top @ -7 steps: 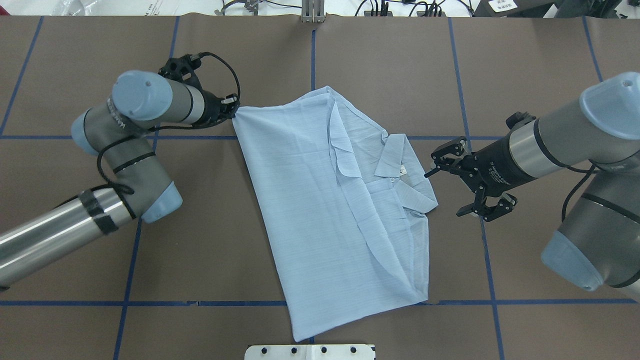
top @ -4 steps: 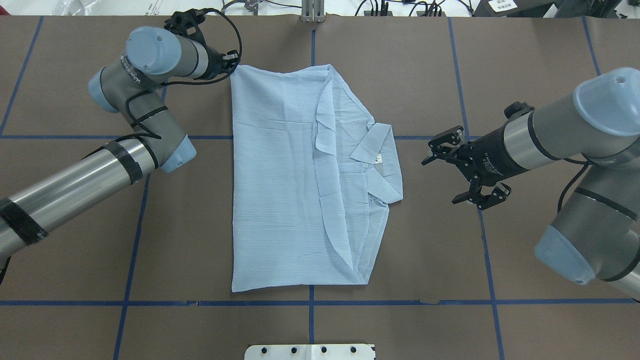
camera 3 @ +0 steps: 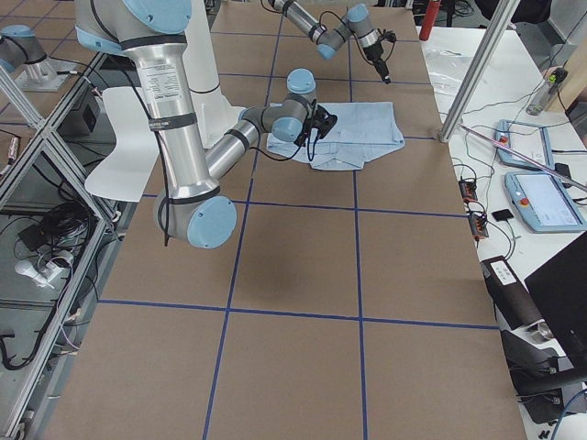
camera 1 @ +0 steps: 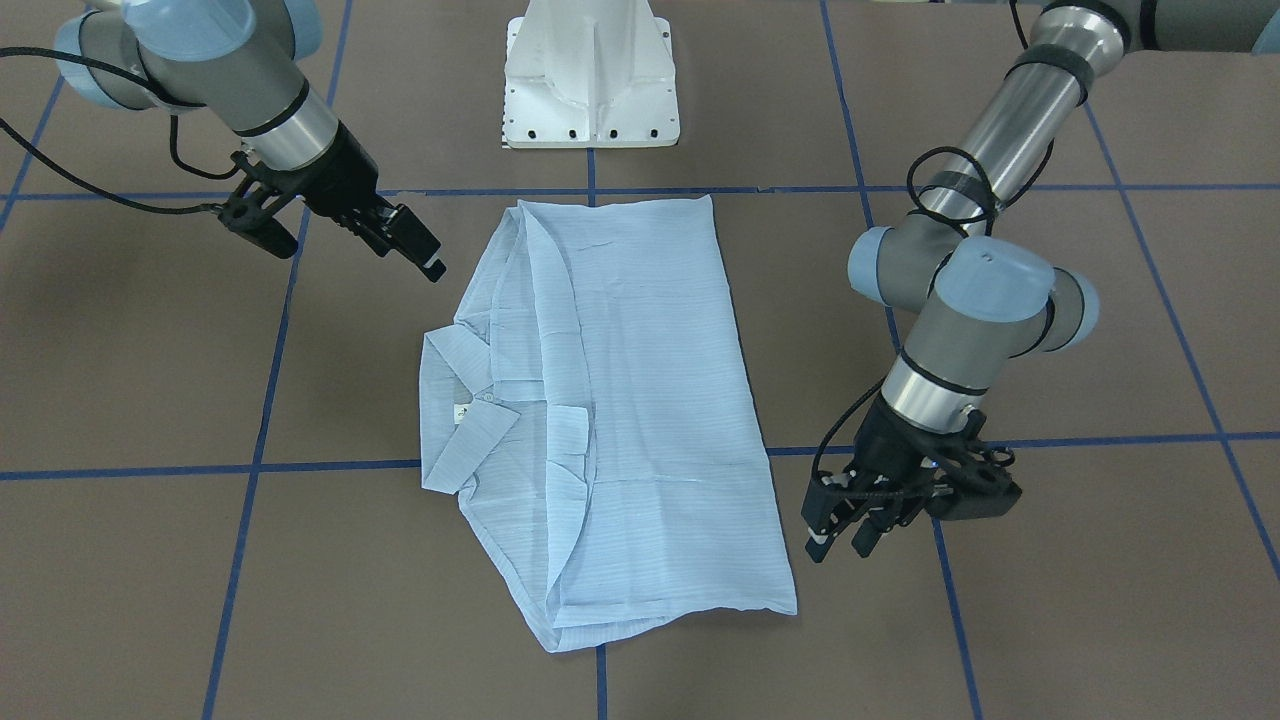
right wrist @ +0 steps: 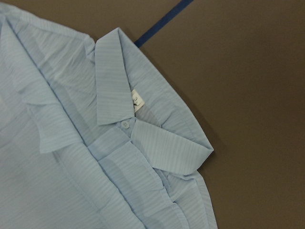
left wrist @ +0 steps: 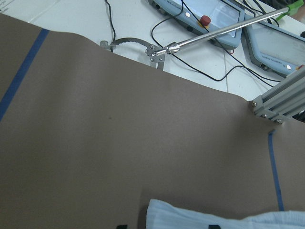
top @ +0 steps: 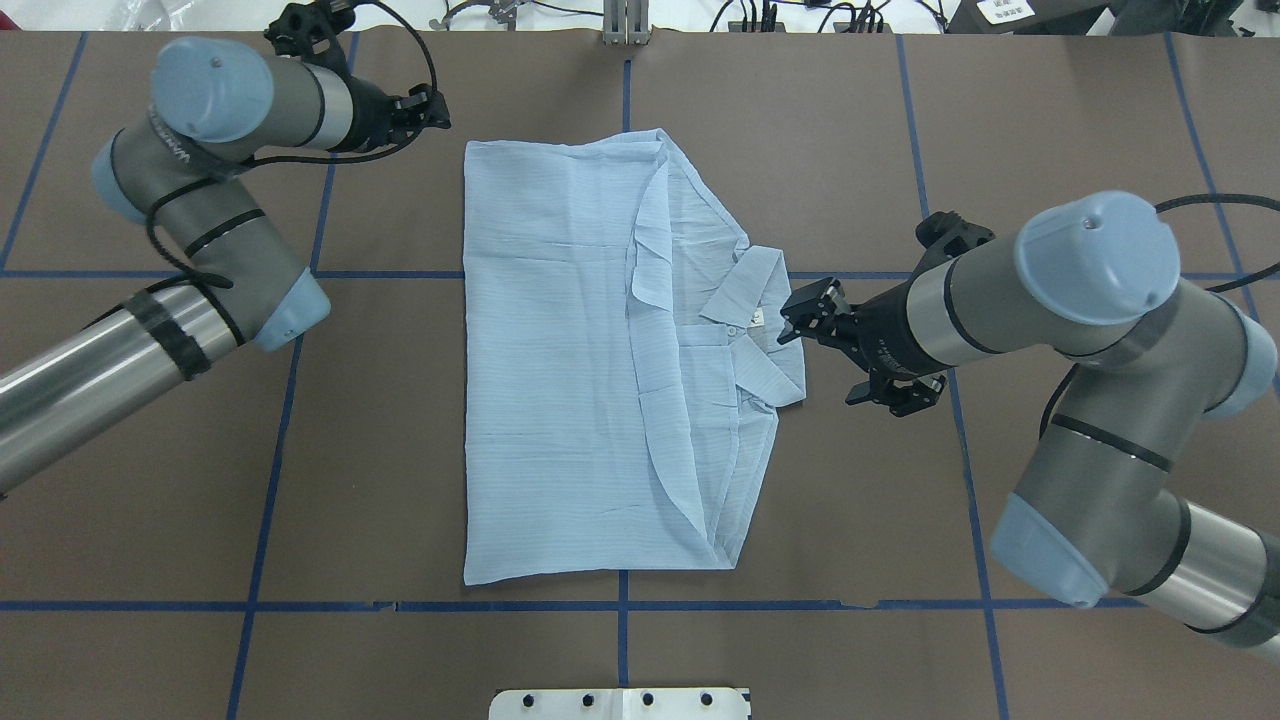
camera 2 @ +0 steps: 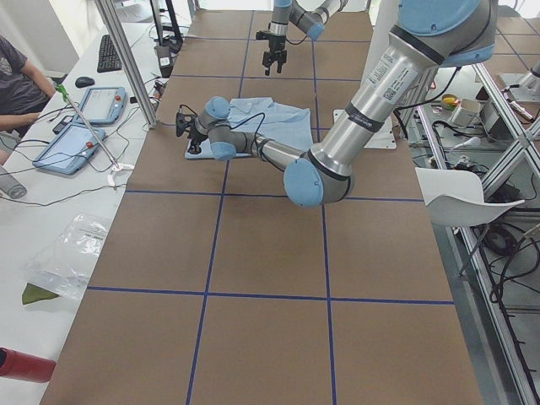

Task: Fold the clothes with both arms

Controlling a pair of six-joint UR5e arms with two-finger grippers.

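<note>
Table [top: 850, 150]: matte brown cover, blue tape grid.

Left arm [top: 90, 370]: silver-grey tube, light blue joint caps, black cable taped along it. It comes in from the tabletop's left edge, bends at the elbow, and the wrist reaches toward the far edge.

Right arm [top: 1090, 400]: same build. It comes in from the right edge with the elbow folded tight and the wrist tilted steeply down beside the shirt.

Shirt [top: 560, 380]: thin pale blue cloth with fine stripes, folded to a rough rectangle. It lies flat mid-tabletop, long side running from the robot's edge toward the far edge. The folded plackets make a soft wavy ridge down its right half.

Left gripper [camera 1: 838, 540]: black, two fingers, spread apart, nothing held. It sits just off the shirt's far-left corner, not touching; the wrist view shows that corner low in frame between the fingertips.

Right gripper [top: 825, 358]: fingers spread wide and empty, just beside the collar on the shirt's right edge. The fingertips are clear of the cloth.

Collar [right wrist: 112, 81]: pointed, both flaps splayed outward.

White tag [right wrist: 137, 101] sits inside the neck, and a small white button [right wrist: 125, 124] where the flaps meet.
</note>
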